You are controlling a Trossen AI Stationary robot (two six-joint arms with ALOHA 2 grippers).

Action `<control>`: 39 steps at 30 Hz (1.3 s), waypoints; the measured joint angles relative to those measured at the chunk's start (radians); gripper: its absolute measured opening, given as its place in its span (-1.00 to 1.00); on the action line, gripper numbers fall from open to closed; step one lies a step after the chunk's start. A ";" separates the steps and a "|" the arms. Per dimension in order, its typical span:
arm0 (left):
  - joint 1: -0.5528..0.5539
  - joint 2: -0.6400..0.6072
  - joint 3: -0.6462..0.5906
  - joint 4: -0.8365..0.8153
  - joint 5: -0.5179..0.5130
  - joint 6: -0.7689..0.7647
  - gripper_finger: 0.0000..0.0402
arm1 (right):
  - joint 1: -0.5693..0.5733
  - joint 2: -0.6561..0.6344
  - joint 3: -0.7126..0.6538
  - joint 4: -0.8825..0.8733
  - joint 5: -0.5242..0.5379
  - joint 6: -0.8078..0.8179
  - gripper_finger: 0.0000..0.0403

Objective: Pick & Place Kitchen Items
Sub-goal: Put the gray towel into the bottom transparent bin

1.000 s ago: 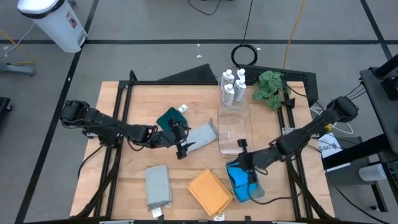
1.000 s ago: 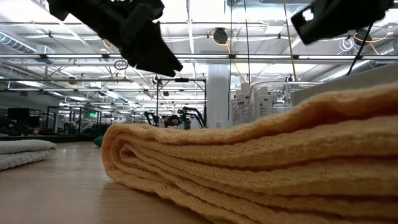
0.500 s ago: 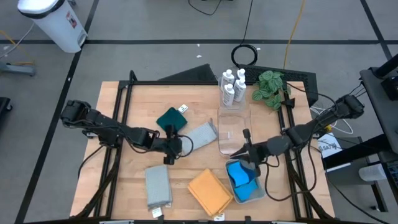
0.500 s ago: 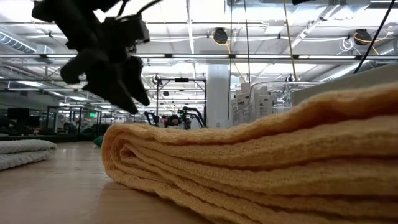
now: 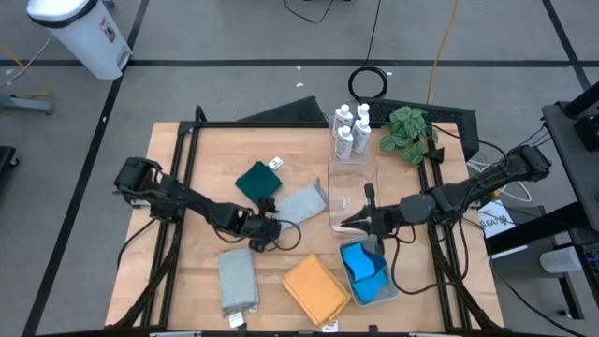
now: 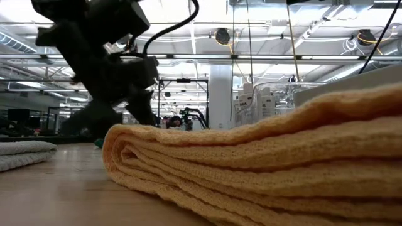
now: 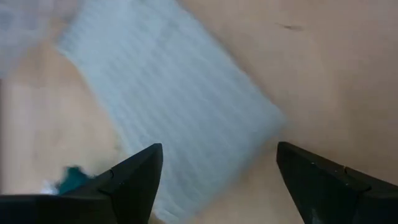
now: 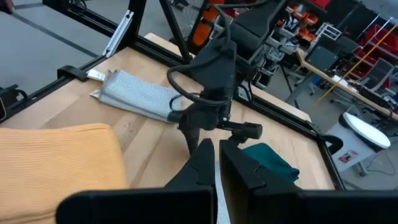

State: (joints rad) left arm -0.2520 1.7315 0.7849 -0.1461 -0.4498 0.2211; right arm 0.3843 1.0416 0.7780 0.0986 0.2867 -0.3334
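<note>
Wooden desk [image 5: 201,271] carries the kitchen items spread across it. Near the far edge four small white bottles [image 5: 348,129] stand together, just beside a green plant [image 5: 404,126]. In front of them sits a clear bin [image 5: 351,192]. A dark teal cloth [image 5: 255,180] lies left of the bin, and a grey cloth [image 5: 301,201] lies between the teal cloth and the bin. At the near side a second grey cloth [image 5: 238,279] and an orange cloth [image 5: 316,286] lie side by side, apart from each other. To the right of the orange cloth, a pale tray [image 5: 386,289] holds blue sponges [image 5: 363,267].

The left hand [image 5: 266,236] is low over the desk, just beside the near end of the middle grey cloth, between the teal cloth and the near grey cloth. Its fingers [image 7: 134,177] are spread wide with nothing between them; the left wrist view shows a blurred grey cloth [image 7: 168,106] on the wood under the gap.

The right hand [image 5: 350,223] is over the near part of the clear bin, just beyond the tray of sponges. Its fingers [image 8: 200,163] are closed together and hold nothing, pointing across the desk toward the left arm.

In the low view the orange cloth [image 6: 264,163] fills the foreground, with the left arm [image 6: 103,69] behind it.
</note>
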 joint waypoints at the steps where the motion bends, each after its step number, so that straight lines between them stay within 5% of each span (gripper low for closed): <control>1: 0.001 0.007 0.000 0.013 -0.027 0.006 0.60 | 0.000 0.000 0.000 0.000 0.000 0.004 -1.00; 9: 0.015 0.010 -0.004 0.101 -0.074 0.082 0.40 | 0.001 0.000 0.000 -0.005 -0.001 0.010 -1.00; 25: 0.103 -0.009 -0.006 0.071 0.005 -0.227 -0.87 | 0.001 0.000 0.000 -0.006 -0.002 0.033 -1.00; 35: 0.101 -0.156 0.191 -0.278 0.010 -0.587 -0.82 | -0.012 0.063 0.000 0.065 0.017 0.034 -0.98; 39: 0.087 -0.179 0.319 -0.388 0.041 -0.625 -0.91 | -0.039 0.159 0.000 0.172 0.027 0.028 -0.80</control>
State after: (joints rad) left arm -0.1646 1.5528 1.1040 -0.5344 -0.4093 -0.4037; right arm 0.3455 1.2006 0.7776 0.2708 0.3138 -0.3050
